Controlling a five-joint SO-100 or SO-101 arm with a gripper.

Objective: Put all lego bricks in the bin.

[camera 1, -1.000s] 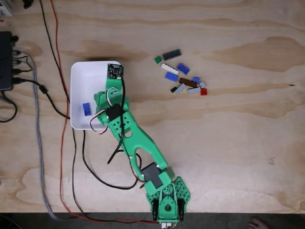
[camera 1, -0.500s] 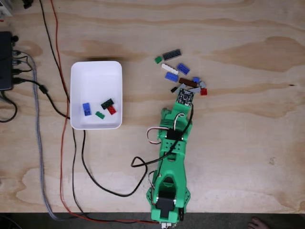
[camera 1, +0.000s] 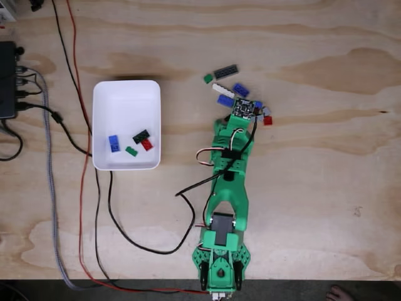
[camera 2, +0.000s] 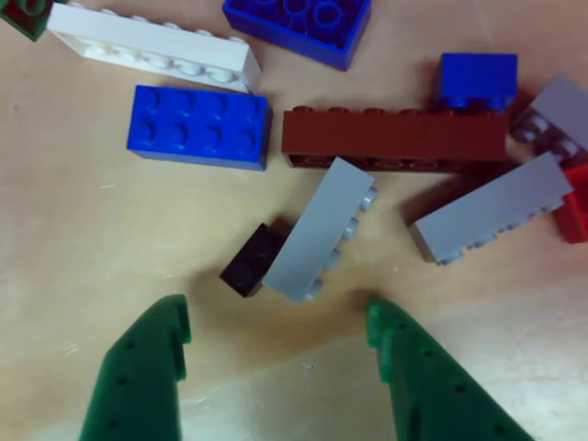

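Lego bricks [camera 1: 241, 100] scattered on a pale plywood surface [camera 1: 326, 175], well right of the white bin [camera 1: 125, 103] holding four more. End effector [camera 2: 276, 349] spread wide and empty, poised just short of a tilted grey brick [camera 2: 320, 230] and black brick [camera 2: 253, 260]. Cables [camera 1: 81, 144] trailing past the bin.

Plywood tabletop [camera 1: 326, 188]; dark floor, perhaps, below.

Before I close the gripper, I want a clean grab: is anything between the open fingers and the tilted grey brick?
Nothing visible blocks it. The gripper stands open just short of the grey brick, bare table between. But a small black brick touches its left side, and the brown brick lies just behind.
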